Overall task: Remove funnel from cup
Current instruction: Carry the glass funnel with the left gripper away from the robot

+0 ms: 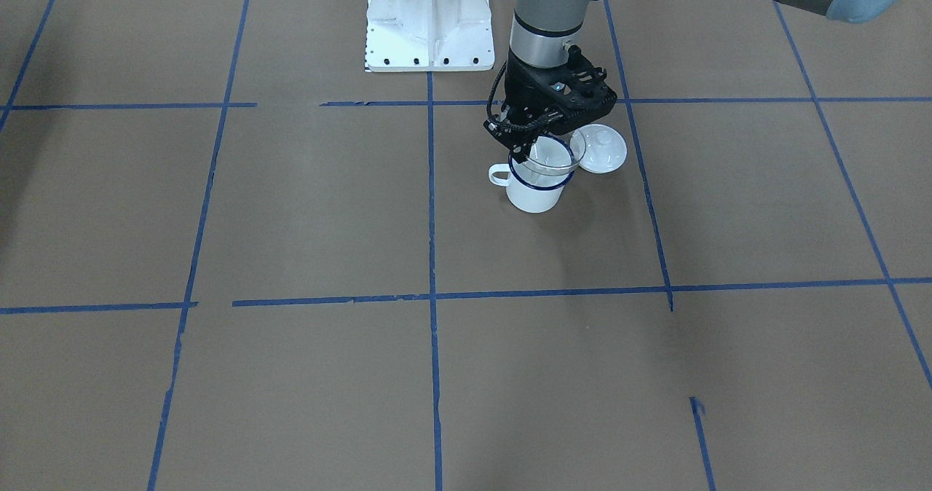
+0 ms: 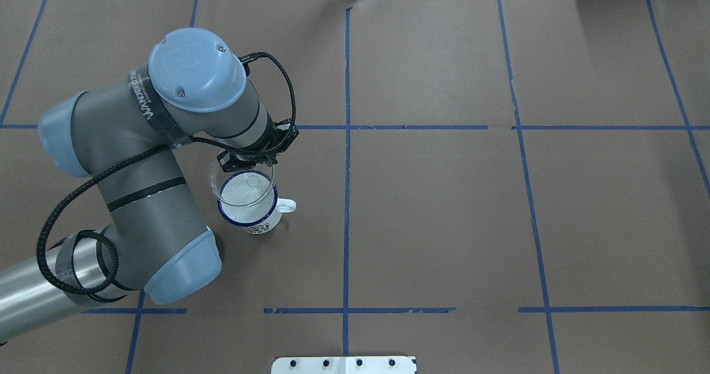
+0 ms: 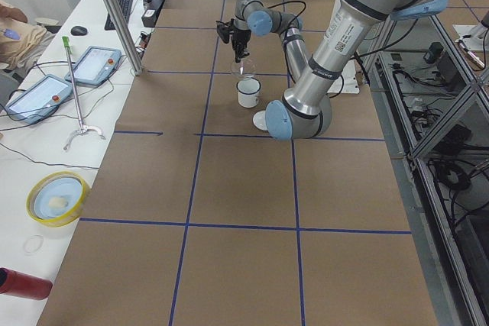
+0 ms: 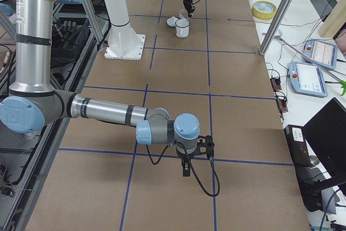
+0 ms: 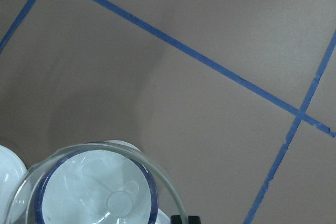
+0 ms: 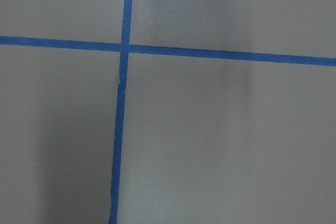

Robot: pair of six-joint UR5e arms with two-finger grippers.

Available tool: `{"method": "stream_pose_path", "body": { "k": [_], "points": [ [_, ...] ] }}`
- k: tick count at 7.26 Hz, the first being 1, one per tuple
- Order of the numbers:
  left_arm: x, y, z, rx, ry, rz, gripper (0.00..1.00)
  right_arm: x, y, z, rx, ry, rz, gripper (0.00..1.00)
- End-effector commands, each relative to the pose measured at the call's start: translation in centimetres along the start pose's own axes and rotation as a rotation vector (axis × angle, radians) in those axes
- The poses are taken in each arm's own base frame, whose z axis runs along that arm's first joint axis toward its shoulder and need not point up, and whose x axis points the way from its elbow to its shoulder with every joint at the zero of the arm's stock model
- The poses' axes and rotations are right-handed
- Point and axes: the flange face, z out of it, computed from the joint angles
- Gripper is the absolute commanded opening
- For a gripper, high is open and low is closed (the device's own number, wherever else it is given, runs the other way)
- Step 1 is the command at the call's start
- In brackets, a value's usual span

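Funnel (image 1: 551,158) edge in left gripper (image 1: 530,141), spout lost against cup (image 1: 535,197).

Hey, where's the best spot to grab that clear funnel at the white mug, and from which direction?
Probably the funnel's wide flanged rim, pinched across its thin wall from straight above. Its spout points down toward the cup, so the rim is the exposed, easy-to-reach part. The left claw is at that rim, on a stretch near the cup's handle.
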Motion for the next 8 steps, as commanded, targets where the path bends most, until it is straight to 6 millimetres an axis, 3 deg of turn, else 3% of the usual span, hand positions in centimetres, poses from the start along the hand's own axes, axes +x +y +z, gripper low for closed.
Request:
{"method": "stream_pose_path", "body": {
  "k": [1,3,5,6,8],
  "points": [
    [-0.1,-4.5,-2.8,0.072,0.040,-0.056,0.00,0.0,0.0,0.0,0.000,0.002,0.000,1.00],
    [0.3,-7.5,-4.7,0.096,0.174,-0.171,0.00,0.0,0.0,0.0,0.000,0.000,0.000,1.00],
    [-1.5,-11.2,-0.3,0.047,0.371,-0.439,0.00,0.0,0.0,0.0,0.000,0.000,0.000,1.00],
    [-2.1,-13.1,3.0,0.093,0.421,-0.448,0.00,0.0,0.0,0.0,0.001,0.000,-0.001,1.00],
    [-2.9,-16.6,7.6,0.174,0.545,-0.538,0.00,0.0,0.0,0.0,0.000,0.000,0.000,1.00]
  ]
}}
